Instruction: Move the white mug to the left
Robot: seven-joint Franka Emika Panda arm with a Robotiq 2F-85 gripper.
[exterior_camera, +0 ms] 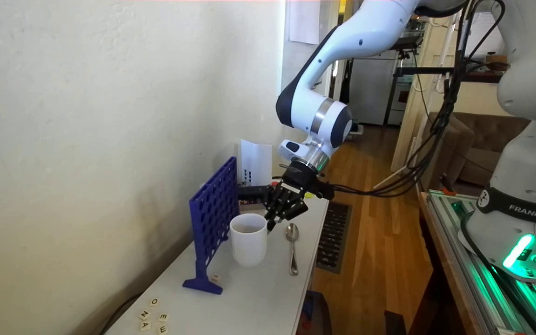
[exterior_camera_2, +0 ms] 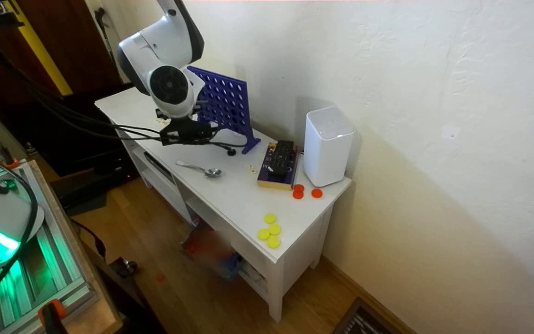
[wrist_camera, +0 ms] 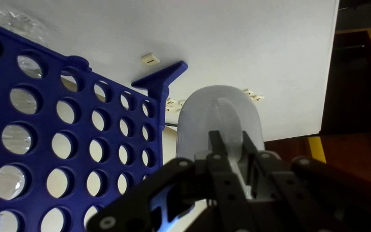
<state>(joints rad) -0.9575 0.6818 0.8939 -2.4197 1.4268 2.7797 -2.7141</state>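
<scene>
Pinched a round white mug [exterior_camera: 248, 246] by its narrow white handle [wrist_camera: 229, 122] between black fingers [wrist_camera: 218, 141], just beside the blue plastic grid frame [exterior_camera: 213, 207]. Risked bumping the frame by swinging too close, or tipping the mug from a loose pinch. Was hard to see how tight.

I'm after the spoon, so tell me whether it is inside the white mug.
No, in an exterior view the spoon lies on the white table, apart from the white mug.
</scene>
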